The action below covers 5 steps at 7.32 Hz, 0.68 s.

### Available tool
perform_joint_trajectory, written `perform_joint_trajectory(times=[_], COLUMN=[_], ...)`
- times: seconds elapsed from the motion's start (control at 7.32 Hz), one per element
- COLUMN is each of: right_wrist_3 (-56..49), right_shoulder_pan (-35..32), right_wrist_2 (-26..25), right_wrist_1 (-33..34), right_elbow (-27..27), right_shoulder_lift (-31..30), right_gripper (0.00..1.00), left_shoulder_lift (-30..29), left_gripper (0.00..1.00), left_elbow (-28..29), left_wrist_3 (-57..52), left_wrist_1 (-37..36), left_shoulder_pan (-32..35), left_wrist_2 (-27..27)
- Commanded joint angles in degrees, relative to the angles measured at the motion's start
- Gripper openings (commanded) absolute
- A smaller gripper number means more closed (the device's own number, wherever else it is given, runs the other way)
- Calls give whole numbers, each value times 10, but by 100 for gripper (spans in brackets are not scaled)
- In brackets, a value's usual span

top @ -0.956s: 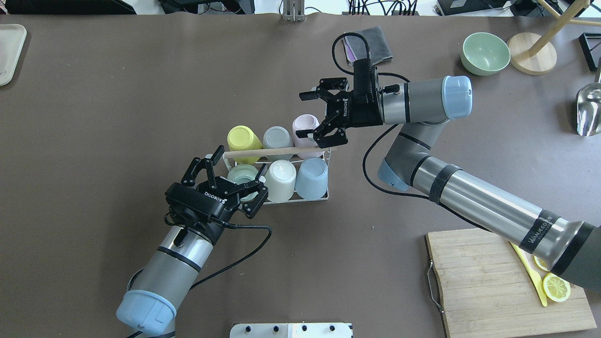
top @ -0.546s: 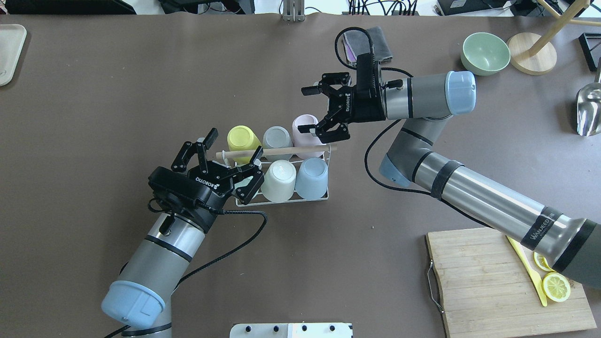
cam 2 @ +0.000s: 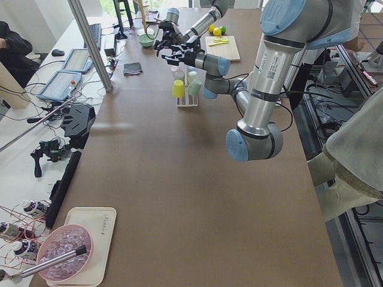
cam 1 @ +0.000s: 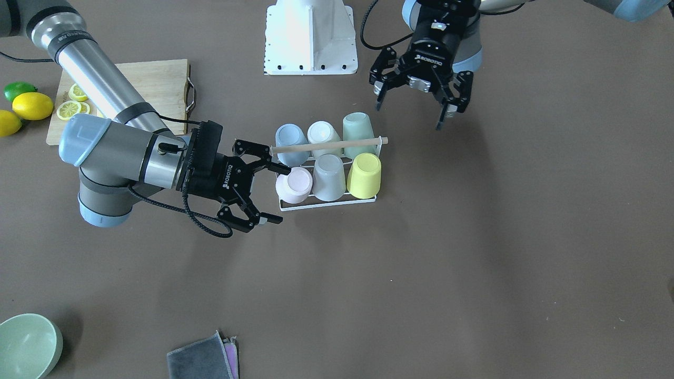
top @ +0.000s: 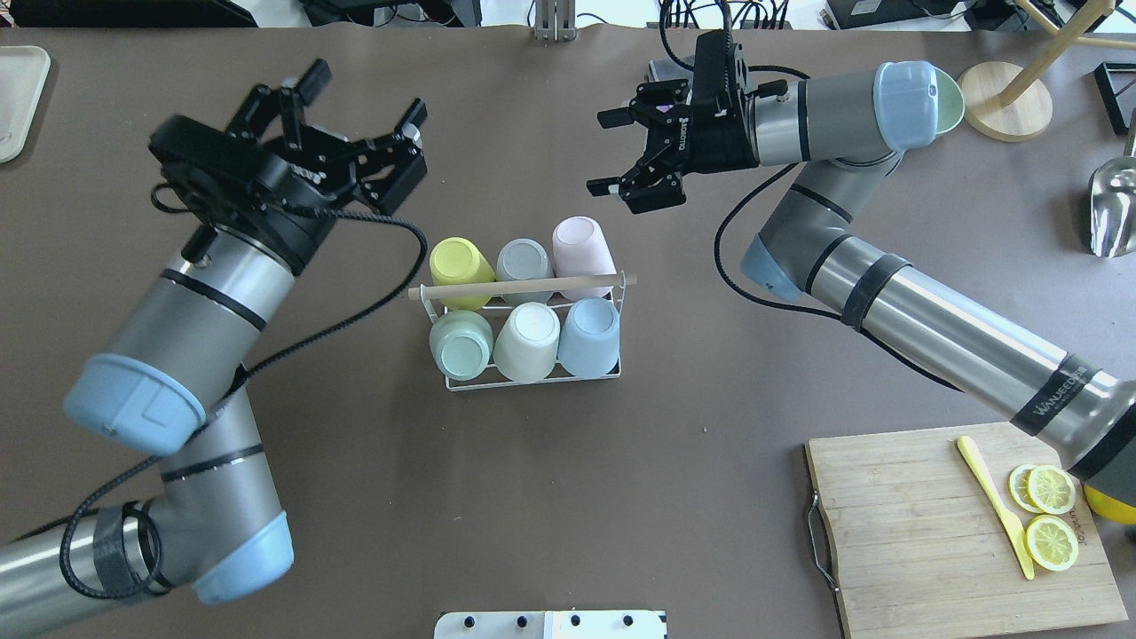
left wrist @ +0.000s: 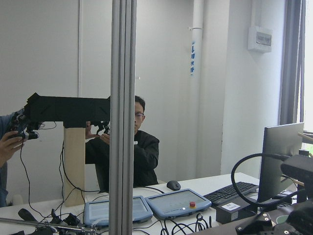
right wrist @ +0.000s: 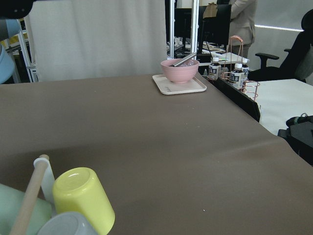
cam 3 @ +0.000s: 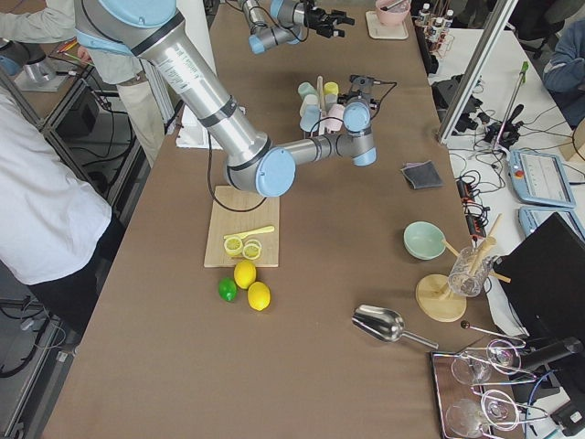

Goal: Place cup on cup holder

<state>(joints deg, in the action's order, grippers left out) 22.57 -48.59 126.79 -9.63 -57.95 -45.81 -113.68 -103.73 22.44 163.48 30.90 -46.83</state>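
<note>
The brown bench [top: 568,497] fills the overhead view. The left arm [top: 195,302] reaches in from the near left corner and the right arm [top: 932,328] from the near right, both bending toward the far side.

A wooden cutting board [top: 914,532] lies at the near right corner, well apart from everything at the centre.

The cup holder [top: 532,381], a white wire rack with a wooden rod handle [top: 519,285] across its top, stands in the middle of the bench between the two arms.

The left gripper [top: 364,93] is raised beyond and to the left of the rack, its fingers spread apart with nothing between them. The right gripper [top: 603,151] also has its fingers apart and holds nothing. In the overhead view it sits beyond the rack's right end, clear of it, while the front-facing view shows one fingertip just beside the pink cup.

A pale green bowl [cam 1: 26,345] and a folded grey cloth [cam 1: 200,360] rest near the far edge.

All six places on the rack are filled with cups, bottoms up and tilted. The far row holds the yellow cup [top: 460,261], the grey cup [top: 524,259] and the pink cup [top: 581,244]. The near row holds the mint cup [top: 460,344], the cream cup [top: 527,341] and the light blue cup [top: 590,335].

On the board lie a yellow knife [top: 994,506] and lemon slices [top: 1052,515].
</note>
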Motion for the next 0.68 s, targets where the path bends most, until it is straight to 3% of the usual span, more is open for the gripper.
perform_joint_trajectory(times=[0.0, 0.27, 0.41, 0.55], right_wrist_3=[18, 17, 16, 14], right_shoulder_pan=[-27, -47, -60, -75], right_wrist_2=[15, 36, 62, 67], right_wrist_1=[102, 187, 260, 348], right_elbow=[-46, -69, -80, -117], right_shoulder_lift=[-22, -38, -45, -65], right_gripper=[100, 100, 100, 100], left_shoulder_lift=[5, 5, 7, 3], left_gripper=[98, 98, 98, 98], left_elbow=[14, 45, 64, 65], left_wrist_3=[0, 0, 0, 0], left_wrist_1=[-112, -180, -187, -259], left_shoulder_pan=[136, 179, 181, 186], left_wrist_2=[-21, -102, -121, -150])
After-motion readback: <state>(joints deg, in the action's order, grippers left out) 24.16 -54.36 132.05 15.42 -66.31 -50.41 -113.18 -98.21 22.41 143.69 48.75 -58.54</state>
